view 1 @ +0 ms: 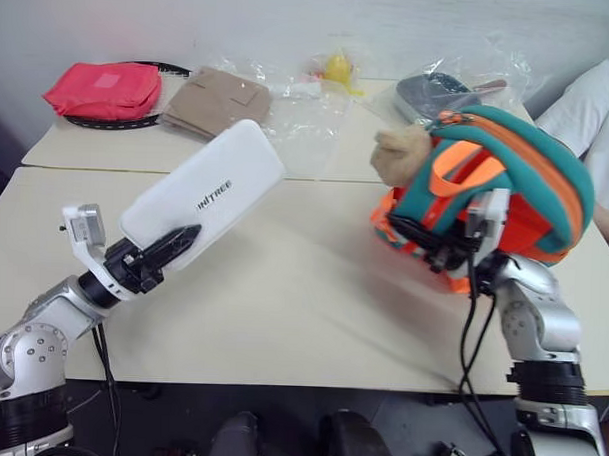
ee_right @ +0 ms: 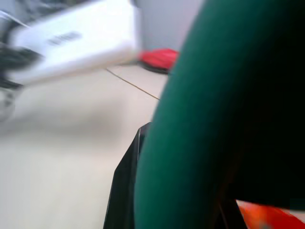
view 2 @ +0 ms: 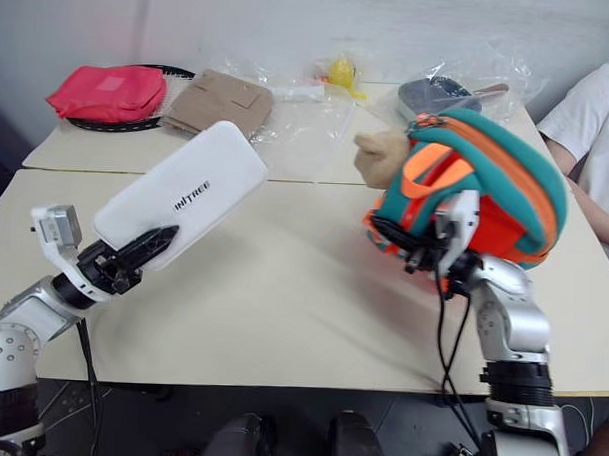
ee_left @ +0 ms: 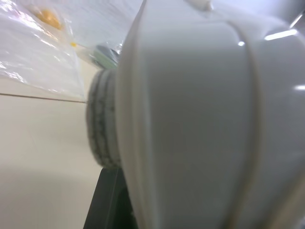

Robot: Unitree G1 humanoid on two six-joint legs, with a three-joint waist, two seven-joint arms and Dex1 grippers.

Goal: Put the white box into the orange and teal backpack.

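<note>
The left gripper [view 1: 155,258] pinches the near end of the white box [view 1: 208,193]. One black finger [view 1: 170,247] lies flat on the top of the box. The left arm comes up from the near left corner of the table [view 1: 282,287] and points forward and toward the middle. It holds the box up in the air, above the left part of the table. The far end of the box tilts up and reaches toward the seam where the two tables meet. Small dark letters show on its top.

The right gripper [view 1: 439,255] is tucked in under the orange and teal backpack [view 1: 496,190], and its fingers are almost shut, closed on the backpack. The right arm stands up from the near right edge of the table and bends in toward the middle. The backpack is held up off the table, over its right side. A tan fuzzy ball [view 1: 402,154] hangs on the side of the backpack that faces the box. The box and the backpack are apart, with bare table between them.

On the far table lie a pink-red pouch [view 1: 102,89], a tan pouch [view 1: 217,101] and some clear plastic bags [view 1: 309,108]. A person's sleeve [view 1: 599,113] shows at the far right edge.
</note>
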